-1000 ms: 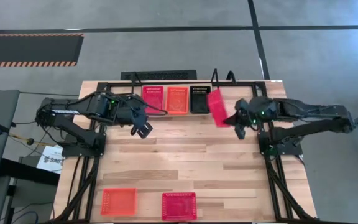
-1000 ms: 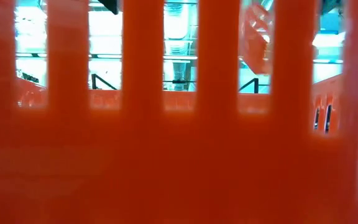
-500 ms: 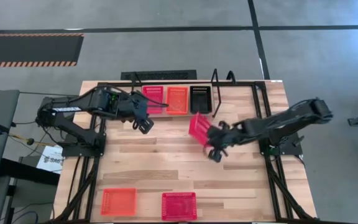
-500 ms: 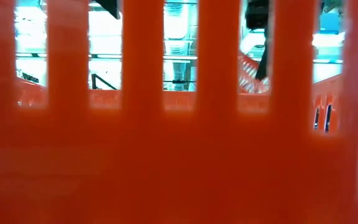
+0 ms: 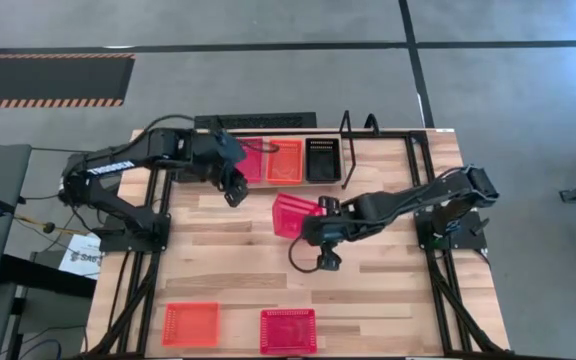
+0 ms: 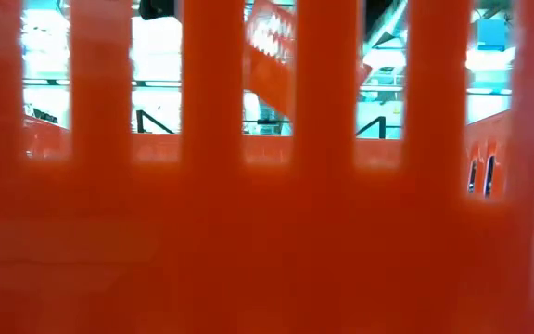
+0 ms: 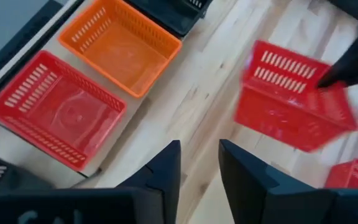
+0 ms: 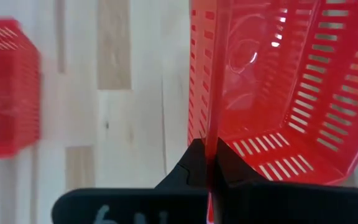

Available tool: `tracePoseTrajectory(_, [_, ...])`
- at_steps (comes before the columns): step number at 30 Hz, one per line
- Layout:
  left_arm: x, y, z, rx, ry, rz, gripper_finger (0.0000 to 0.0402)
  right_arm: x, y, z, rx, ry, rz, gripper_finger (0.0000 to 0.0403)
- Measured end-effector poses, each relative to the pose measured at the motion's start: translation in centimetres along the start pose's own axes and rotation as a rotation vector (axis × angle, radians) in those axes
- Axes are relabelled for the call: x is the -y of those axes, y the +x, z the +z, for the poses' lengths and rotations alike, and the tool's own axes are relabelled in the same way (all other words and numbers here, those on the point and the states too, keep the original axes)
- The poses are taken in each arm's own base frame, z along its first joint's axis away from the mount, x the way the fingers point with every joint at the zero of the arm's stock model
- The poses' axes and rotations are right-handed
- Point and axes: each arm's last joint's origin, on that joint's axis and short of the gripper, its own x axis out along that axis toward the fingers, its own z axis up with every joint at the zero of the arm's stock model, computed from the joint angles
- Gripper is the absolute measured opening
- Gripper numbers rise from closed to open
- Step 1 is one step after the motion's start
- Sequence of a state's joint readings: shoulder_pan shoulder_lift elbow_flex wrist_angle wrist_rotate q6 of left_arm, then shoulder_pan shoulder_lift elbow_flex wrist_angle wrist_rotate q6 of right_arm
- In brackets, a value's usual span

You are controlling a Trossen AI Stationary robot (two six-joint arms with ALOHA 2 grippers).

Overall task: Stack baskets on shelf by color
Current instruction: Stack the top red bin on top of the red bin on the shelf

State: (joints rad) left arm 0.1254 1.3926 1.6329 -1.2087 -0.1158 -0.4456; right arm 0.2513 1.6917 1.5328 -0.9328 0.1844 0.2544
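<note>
From above, the right gripper, clamped on a red basket, has swung it from the shelf's right end to mid-table, toward the red pile. The low view is blocked by an orange basket wall. The left wrist shows the left gripper slightly parted, empty. The right wrist shows jaws pinching the rim.

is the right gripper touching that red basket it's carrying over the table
Touching. In the right wrist view the right gripper has its fingers pinched shut on the wall of the red basket; the high view shows it held tilted above the table.
</note>
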Motion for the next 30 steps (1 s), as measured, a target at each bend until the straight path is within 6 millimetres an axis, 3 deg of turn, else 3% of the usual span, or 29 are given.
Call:
tracePoseTrajectory(5, [-1.7, 0.2, 0.7, -0.03, 0.051, -0.068, 0.0066, -0.2, -2.9, 1.5, 0.089, -0.011, 0.016, 0.0003])
tracePoseTrajectory(8, [-2.1, 0.7, 1.2, -0.04, 0.111, -0.105, 0.0064, -0.3, -3.4, 1.8, 0.12, -0.042, 0.003, 0.0003])
tracePoseTrajectory(13, [-2.4, 1.8, 2.0, -0.05, 0.173, -0.126, 0.0088, 0.1, -1.9, 1.8, 0.066, -0.089, -0.019, 0.0004])
tracePoseTrajectory(21, [-2.8, 3.4, 3.4, -0.091, 0.157, -0.118, 0.0143, 0.6, 2.4, 1.4, -0.139, -0.158, -0.066, 0.0003])
tracePoseTrajectory(30, [-2.4, 8.7, 4.4, -0.293, 0.186, -0.134, 0.0145, -0.7, 3.4, 4.0, -0.18, -0.298, -0.053, 0.0003])
